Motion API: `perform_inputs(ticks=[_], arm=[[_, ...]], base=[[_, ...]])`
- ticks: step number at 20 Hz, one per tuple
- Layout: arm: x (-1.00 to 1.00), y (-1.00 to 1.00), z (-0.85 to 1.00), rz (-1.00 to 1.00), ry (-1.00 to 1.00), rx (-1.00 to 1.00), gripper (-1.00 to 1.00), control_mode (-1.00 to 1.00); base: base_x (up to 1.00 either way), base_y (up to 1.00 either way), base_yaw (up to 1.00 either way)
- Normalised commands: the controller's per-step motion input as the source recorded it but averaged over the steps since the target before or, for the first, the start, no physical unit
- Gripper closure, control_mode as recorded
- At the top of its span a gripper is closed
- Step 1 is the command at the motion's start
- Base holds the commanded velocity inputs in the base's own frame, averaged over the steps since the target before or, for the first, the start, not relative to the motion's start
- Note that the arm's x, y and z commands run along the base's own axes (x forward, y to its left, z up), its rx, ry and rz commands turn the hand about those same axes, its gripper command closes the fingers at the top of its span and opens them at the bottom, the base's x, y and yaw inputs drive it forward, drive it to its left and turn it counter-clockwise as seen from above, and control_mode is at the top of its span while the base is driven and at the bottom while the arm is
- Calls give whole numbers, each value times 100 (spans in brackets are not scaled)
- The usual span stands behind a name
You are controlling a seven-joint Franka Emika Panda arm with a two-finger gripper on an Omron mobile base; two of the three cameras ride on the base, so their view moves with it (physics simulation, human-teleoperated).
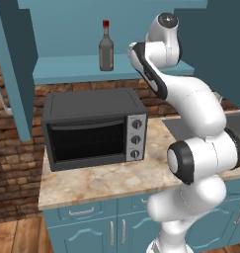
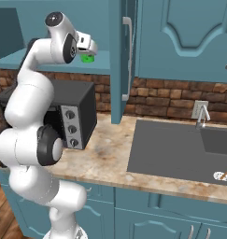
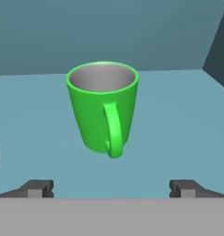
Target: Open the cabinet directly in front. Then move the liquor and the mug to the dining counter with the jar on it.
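mug (image 3: 103, 107) stands upright on the teal shelf inside the cabinet (image 1: 67, 66), its handle turned toward the hand camera and its grey inside showing from above. in the hand view it sits ahead of the gripper (image 3: 111, 188), centred between the two dark fingertips (image 3: 37, 188), which are spread wide and well clear of it on either side, holding nothing. from the right base view a sliver of the green mug (image 2: 88, 58) shows just past the white hand, on the same shelf. liquor (image 1: 106, 47) stands upright further along that shelf, to the left of the arm in the left base view, red cap on top, apart from the mug. both cabinet doors hang swung open, one at the left edge of the left base view, the other (image 2: 119, 60) edge-on in the right base view with its silver bar handle. below the shelf a dark toaster oven (image 1: 94, 128) rests on the marbled counter (image 1: 101, 183) against a brick wall, and a grey sink (image 2: 180, 149) lies to the right.
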Motion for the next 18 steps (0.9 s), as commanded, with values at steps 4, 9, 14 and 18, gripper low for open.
perform_inputs(ticks=[4,9,14,18], arm=[[35,0,0,0,0,0,-100,-100],[19,-3,0,0,0,0,-100,-100],[14,-2,0,0,0,0,-100,-100],[0,-4,-2,0,0,0,-100,-100]], base=[[0,0,0],[0,0,0],[0,0,0],[0,0,0]])
